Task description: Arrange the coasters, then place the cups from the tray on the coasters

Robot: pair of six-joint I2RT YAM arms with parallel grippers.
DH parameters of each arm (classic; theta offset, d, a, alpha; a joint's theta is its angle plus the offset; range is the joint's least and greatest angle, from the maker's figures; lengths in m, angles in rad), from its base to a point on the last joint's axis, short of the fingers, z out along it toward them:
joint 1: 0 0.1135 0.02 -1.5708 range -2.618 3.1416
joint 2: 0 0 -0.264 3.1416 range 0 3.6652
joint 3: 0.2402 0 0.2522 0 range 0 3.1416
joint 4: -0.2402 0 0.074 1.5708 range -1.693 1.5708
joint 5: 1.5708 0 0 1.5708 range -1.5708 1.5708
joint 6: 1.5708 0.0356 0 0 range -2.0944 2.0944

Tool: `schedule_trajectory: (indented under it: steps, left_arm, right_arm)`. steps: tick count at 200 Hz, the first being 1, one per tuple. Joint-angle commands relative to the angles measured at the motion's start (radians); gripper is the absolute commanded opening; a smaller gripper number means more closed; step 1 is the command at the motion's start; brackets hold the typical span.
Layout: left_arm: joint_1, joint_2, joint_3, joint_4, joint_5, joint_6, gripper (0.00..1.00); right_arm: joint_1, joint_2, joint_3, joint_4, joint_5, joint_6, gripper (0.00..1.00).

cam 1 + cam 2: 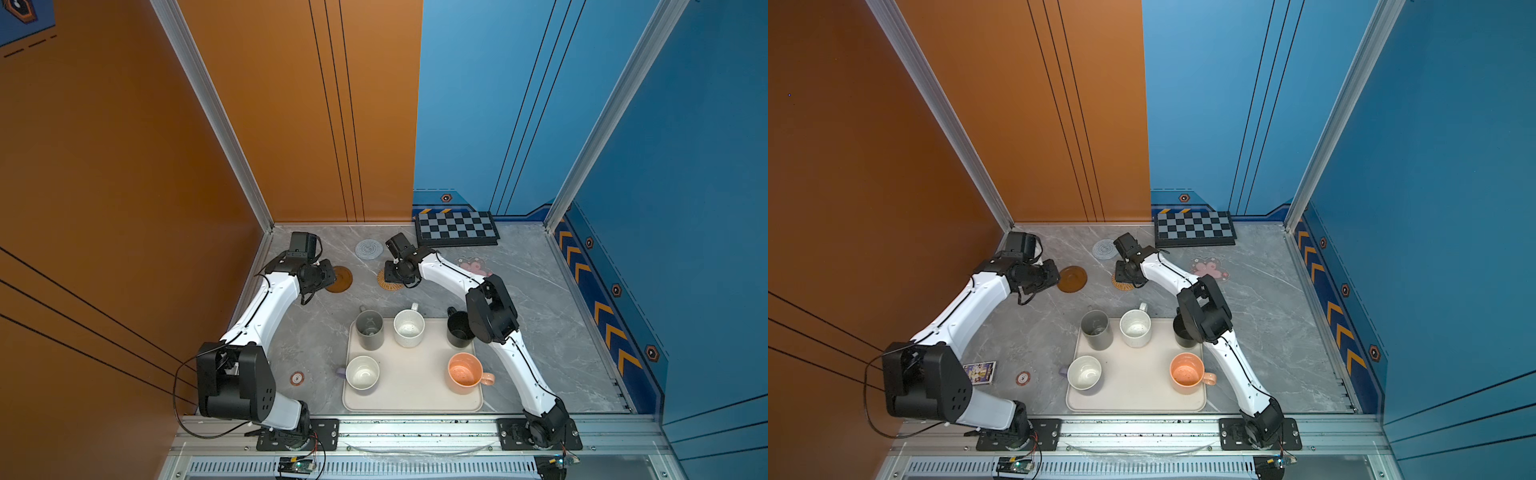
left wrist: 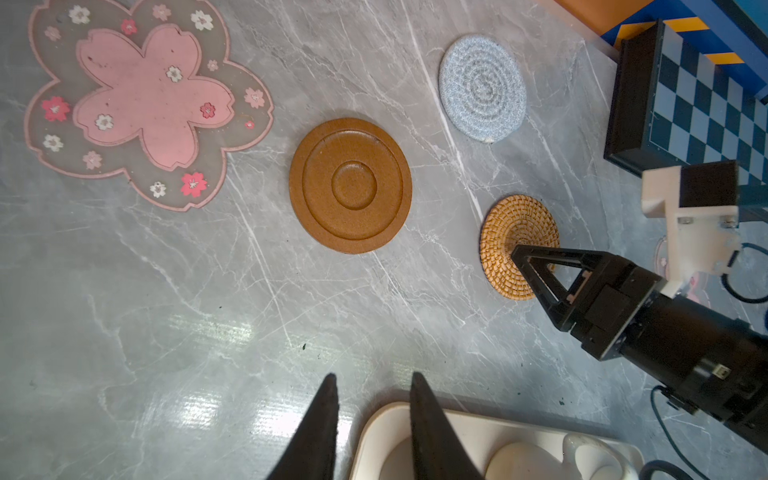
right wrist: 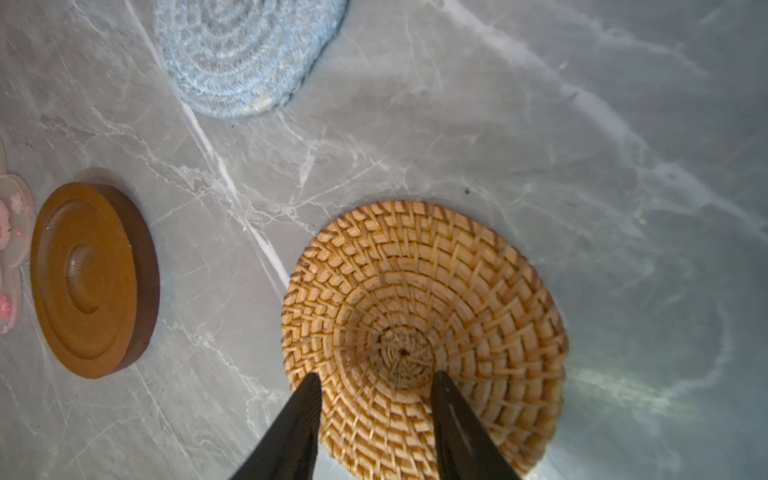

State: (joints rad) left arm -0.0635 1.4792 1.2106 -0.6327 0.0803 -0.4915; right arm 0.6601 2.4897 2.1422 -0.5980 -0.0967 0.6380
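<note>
Scanning the table (image 1: 540,311) from the left: one pink flower coaster (image 2: 145,99) lies flat. It shows in the wrist views only; the left arm hides it in both top views.

Left fingers (image 2: 322,419) come next, a little spread with nothing between them, hanging above the table. The brown ringed coaster (image 1: 341,279) sits just beside them, flat and clear of its neighbours. The grey-blue knitted coaster (image 1: 369,249) is farther back toward the rear wall, on its own.

The rattan coaster (image 3: 415,291) lies near the middle. Right fingers (image 3: 299,415) are spread over it, tips either side of its centre knot. I cannot tell whether the tips press the weave or hang just above it; there is no pinch on the rim. A second pink flower coaster (image 1: 1207,268) lies to the right, partly behind the right arm.

The tray (image 1: 415,386) is at the front, with all five cups upright on it: lavender cup (image 1: 362,373), grey cup (image 1: 369,330), speckled white cup (image 1: 409,328), black cup (image 1: 458,330), peach cup (image 1: 465,374).

Judgement: the coaster stage is well on. All five lie singly and none overlap, though the spacing is uneven and the right arm seems occupied with the rattan one. The cup stage is not begun, so five cups are left to move.
</note>
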Motion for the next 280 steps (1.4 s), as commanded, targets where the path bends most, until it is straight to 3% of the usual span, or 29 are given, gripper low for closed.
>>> schedule_trajectory:
  steps: [1,73,205,280]
  left_arm:
    - [0.010,0.020,0.001,-0.017,-0.019,0.001,0.30]
    - [0.010,0.049,0.023,-0.015,-0.010,-0.002,0.30]
    - [0.002,0.063,0.026,-0.014,-0.013,-0.025,0.30]
    - [-0.011,0.047,0.023,-0.015,-0.010,-0.029,0.30]
  right_arm:
    - [0.018,0.079,-0.021,-0.083,-0.038,0.030,0.46]
    - [-0.005,0.024,-0.141,-0.097,0.005,0.023,0.46]
    - [-0.022,-0.059,-0.138,-0.096,0.067,-0.026,0.53]
    - [-0.019,-0.117,-0.146,-0.010,-0.021,-0.034,0.57]
